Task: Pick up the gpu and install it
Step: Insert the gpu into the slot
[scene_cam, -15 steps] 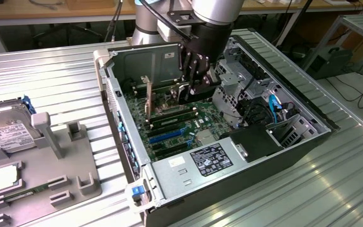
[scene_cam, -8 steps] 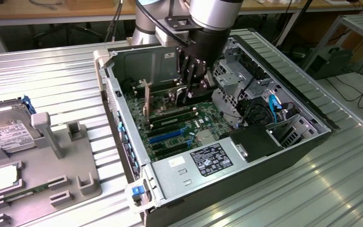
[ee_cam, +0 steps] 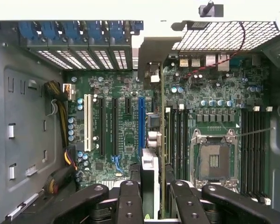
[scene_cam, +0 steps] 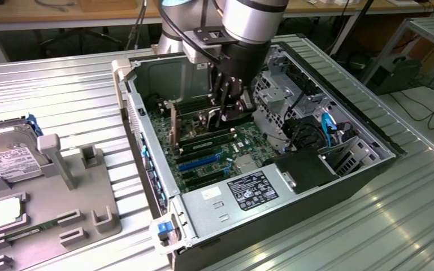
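Note:
The gpu (ee_cam: 154, 140) shows edge-on in the wrist view, standing upright over the green motherboard (ee_cam: 121, 140). Its silver bracket (ee_cam: 151, 60) points toward the case's rear slot openings. My gripper (ee_cam: 155, 189) is shut on the card's top edge, one black finger (ee_cam: 129, 198) on each side. The card hangs just beside the long blue slot (ee_cam: 141, 121); I cannot tell whether it is seated. In the exterior view my gripper (scene_cam: 229, 116) reaches down inside the open computer case (scene_cam: 225, 197), holding the gpu (scene_cam: 198, 121) above the board.
The empty CPU socket (ee_cam: 213, 161) and memory slots (ee_cam: 252, 149) lie beside the card. Drive cages and cables (scene_cam: 307, 130) crowd the case's far side. On the exterior view's left, a grey holder (scene_cam: 59, 220) carries a hard drive (scene_cam: 6, 158) and a green memory stick (scene_cam: 29, 231).

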